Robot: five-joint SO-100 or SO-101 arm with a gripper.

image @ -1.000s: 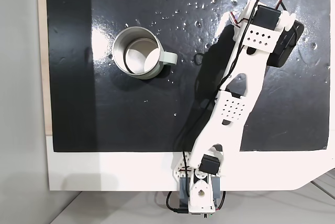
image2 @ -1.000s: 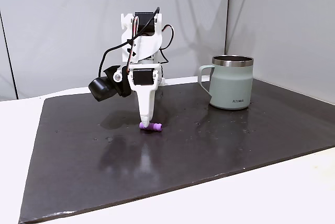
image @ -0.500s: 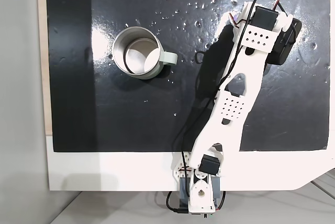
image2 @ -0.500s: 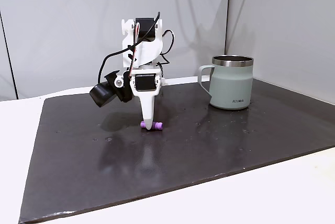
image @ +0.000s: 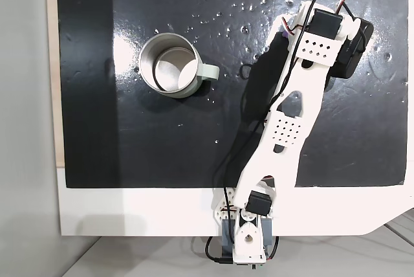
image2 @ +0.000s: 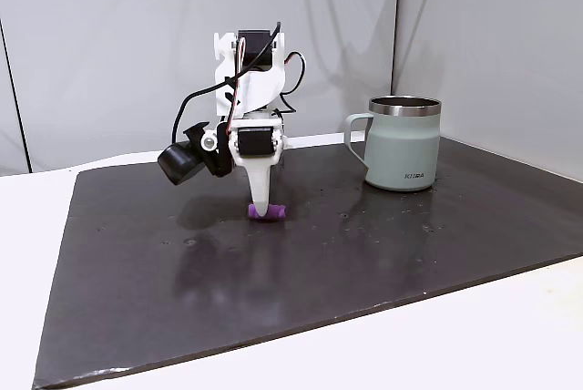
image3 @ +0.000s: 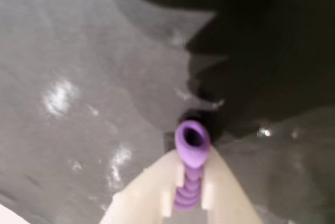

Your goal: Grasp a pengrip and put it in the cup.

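The pengrip (image3: 190, 150) is a small ribbed purple tube, and in the wrist view it sits between my two white fingers (image3: 152, 187), its open end facing the camera. My gripper (image2: 263, 215) is shut on the pengrip (image2: 276, 212) and points straight down, with its tip at the dark mat. A sliver of purple pengrip (image: 285, 32) peeks out beside the wrist in the fixed view from above. The cup (image2: 402, 144) is a pale grey-green mug standing upright well to the right in the side view; from above the cup (image: 169, 65) lies left of the arm.
A black mat (image: 162, 141) covers the table, with a white border (image: 129, 212) at its near edge. The white arm (image: 284, 128) stretches from its base (image: 246, 238) across the right half of the mat. A black wrist camera (image2: 179, 162) hangs left of the gripper in the side view.
The gripper has closed on the pengrip. The wrist has shifted slightly right in the side view.
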